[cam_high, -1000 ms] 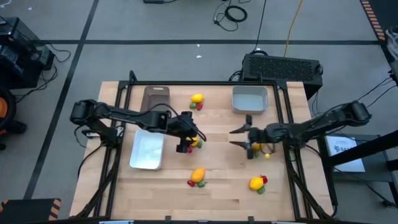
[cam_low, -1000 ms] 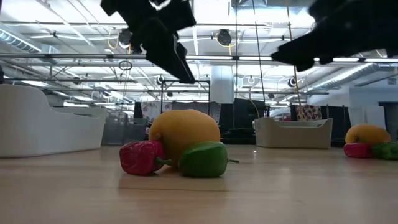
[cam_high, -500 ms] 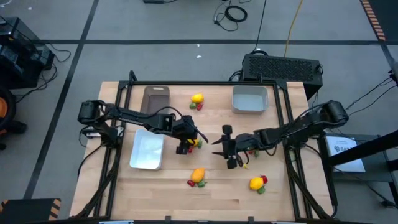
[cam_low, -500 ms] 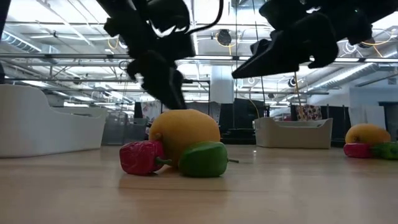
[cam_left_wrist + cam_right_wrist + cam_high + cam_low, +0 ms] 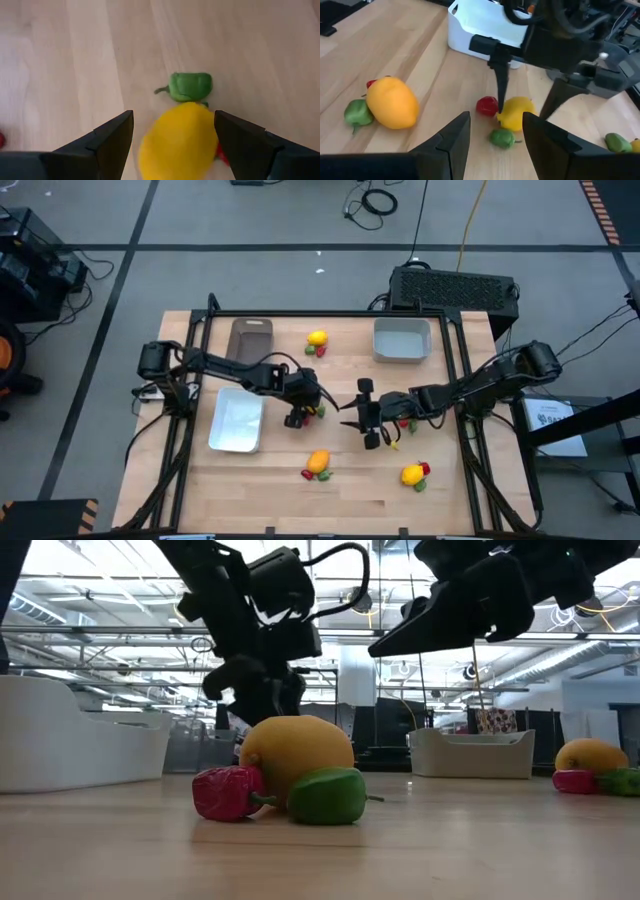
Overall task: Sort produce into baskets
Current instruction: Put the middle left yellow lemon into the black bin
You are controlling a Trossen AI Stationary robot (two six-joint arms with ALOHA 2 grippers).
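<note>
Produce lies in small clusters on the wooden table. My left gripper (image 5: pixel 298 416) is open and low over the middle cluster, its fingers on either side of a yellow lemon (image 5: pixel 177 145). A green piece (image 5: pixel 190 86) lies just beyond the lemon, and a red one (image 5: pixel 487 106) beside it. I cannot tell whether the fingers touch the lemon. My right gripper (image 5: pixel 358 418) hangs open above the table's middle, facing that cluster, with nothing between its fingers. The baskets are a grey-brown tray (image 5: pixel 250 337), a white tray (image 5: pixel 238 425) and a pale grey bin (image 5: pixel 402 340).
More clusters lie at the far middle (image 5: pixel 316 340), the near middle (image 5: pixel 318 465), the near right (image 5: pixel 413 474) and under my right arm (image 5: pixel 402 426). A black vented box (image 5: pixel 455 288) stands past the far right edge. A dark frame borders the table.
My left gripper has come down onto the middle cluster until its fingers straddle the lemon. My right gripper has swung from the table's right side toward the middle, then nearly stopped. No produce has moved.
</note>
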